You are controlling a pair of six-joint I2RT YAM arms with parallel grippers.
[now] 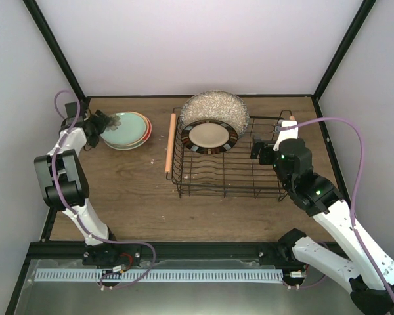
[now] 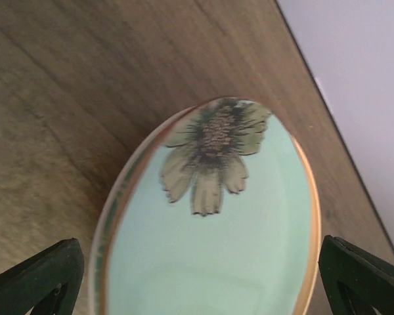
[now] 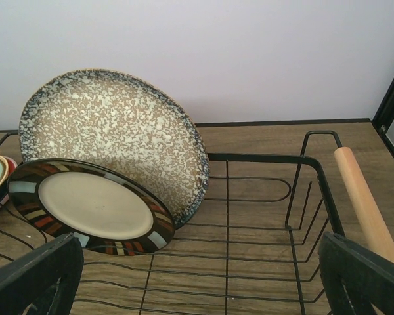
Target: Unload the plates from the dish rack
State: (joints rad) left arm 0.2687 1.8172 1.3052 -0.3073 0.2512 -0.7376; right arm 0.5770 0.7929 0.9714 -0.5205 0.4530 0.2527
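Black wire forms the dish rack (image 1: 226, 195), the biggest thing on the wood table, with a wooden rod handle (image 1: 170, 142) on its left side and another on its right.

Two plates remain in its far end. The large speckled grey-beige plate (image 1: 213, 108) stands nearly on edge against the rack's back wires, its face towards the near side. The cream plate with the dark striped rim (image 1: 209, 136) leans on it, tilted further back, with its face up and towards the near side. Being round, neither has a long axis, but both rims run left to right across the rack.

Both look like glazed ceramic: stiff, smooth, likely slippery and breakable. The speckled one is probably heavy. The exposed upper rim is the sensible place to pinch each. The striped plate should come first, as it sits in front.

Well left of the rack lies a flat stack of plates (image 1: 128, 129), topped by the pale green plate (image 2: 217, 249) with its flower print.

The left gripper (image 2: 197, 289) hovers at that stack. Its fingers are spread wide and seem to grip nothing.

The right gripper (image 3: 197, 282) hangs high over the rack's right side, jaws wide apart and empty, facing the two standing plates.
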